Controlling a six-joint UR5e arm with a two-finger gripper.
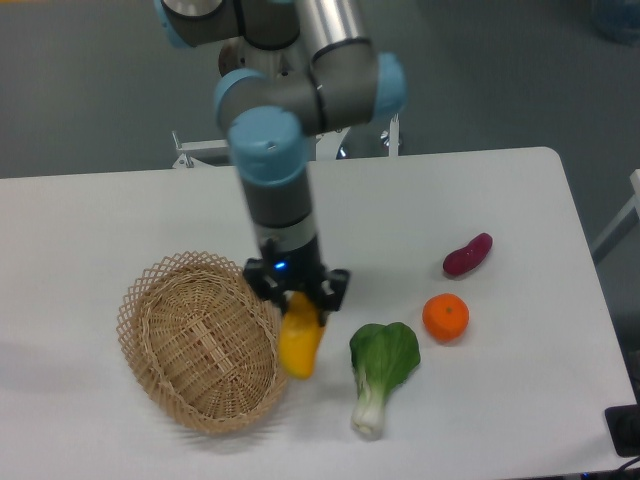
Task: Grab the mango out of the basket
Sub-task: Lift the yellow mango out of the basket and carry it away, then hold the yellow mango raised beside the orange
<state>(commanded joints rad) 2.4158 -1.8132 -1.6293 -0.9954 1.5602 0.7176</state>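
The yellow-orange mango hangs upright in my gripper, which is shut on its upper end. It is just right of the basket's rim and outside the basket. The light tan wicker basket sits on the white table at the left and holds nothing that I can see. The mango's lower end hangs clear of the table.
A green bok choy lies just right of the mango. A round orange and a purple sweet potato lie further right. The table's front edge is near the bottom of the view.
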